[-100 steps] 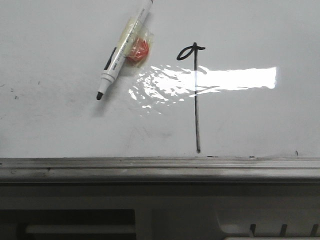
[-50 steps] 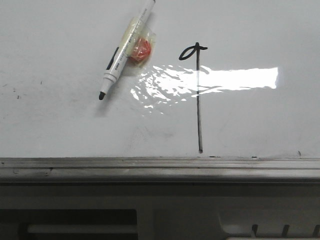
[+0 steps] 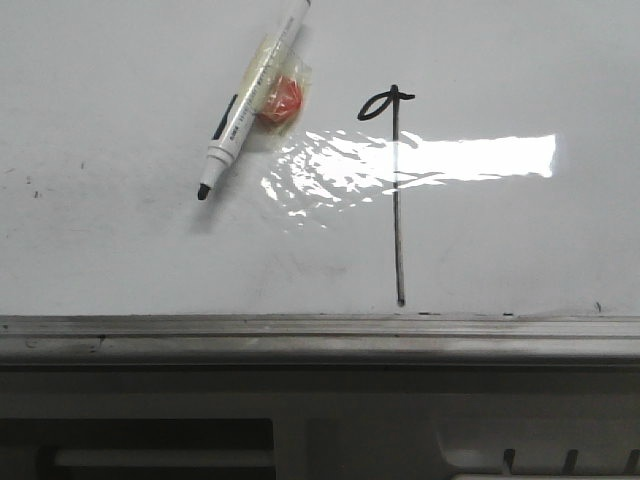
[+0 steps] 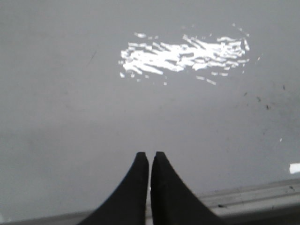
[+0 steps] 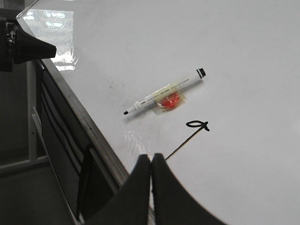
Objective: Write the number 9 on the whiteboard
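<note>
The number 9 (image 3: 397, 190) is drawn in thin black on the whiteboard (image 3: 120, 240): a small flat loop on a long straight stroke that ends near the grey ledge (image 3: 300, 330). It also shows in the right wrist view (image 5: 194, 129). A white black-tipped marker pen (image 3: 248, 98) lies on the board left of the 9, with a red lump in clear tape (image 3: 282, 100) stuck to it. My left gripper (image 4: 150, 154) is shut and empty over bare board (image 4: 70, 93). My right gripper (image 5: 151, 157) is shut and empty by the ledge, at the stroke's lower end. Neither gripper shows in the front view.
A bright glare patch (image 3: 420, 160) lies across the board and the stroke. Below the ledge is a dark frame with grey panels (image 3: 300, 430). In the right wrist view the left arm's dark tip (image 5: 28, 47) sits at the board's far corner, with floor beside the board's edge.
The front view shifted a few pixels between one second and half a second ago; since then nothing has moved. The pen and the 9 lie as before.
</note>
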Available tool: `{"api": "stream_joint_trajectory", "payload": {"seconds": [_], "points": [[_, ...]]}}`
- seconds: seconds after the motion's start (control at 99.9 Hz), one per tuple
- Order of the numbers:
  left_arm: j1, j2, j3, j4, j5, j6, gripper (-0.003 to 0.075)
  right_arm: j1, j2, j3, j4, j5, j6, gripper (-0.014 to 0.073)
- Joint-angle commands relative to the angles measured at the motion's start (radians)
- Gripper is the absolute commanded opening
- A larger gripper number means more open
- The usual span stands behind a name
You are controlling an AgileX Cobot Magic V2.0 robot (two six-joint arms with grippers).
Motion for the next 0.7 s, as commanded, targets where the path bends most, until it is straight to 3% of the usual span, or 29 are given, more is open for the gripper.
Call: {"api": "stream_joint_trajectory", "payload": {"seconds": [0.0,0.69], "points": [[0.012,-0.016,0.029,0.004,0.050,-0.040,-0.0018,-0.006,0.010,-0.025,-0.005,-0.079,-0.001,-0.0045],[0.017,-0.043,0.029,-0.007,0.092,-0.041,-0.0018,-0.006,0.010,-0.025,-0.005,-0.079,-0.001,-0.0045]]}}
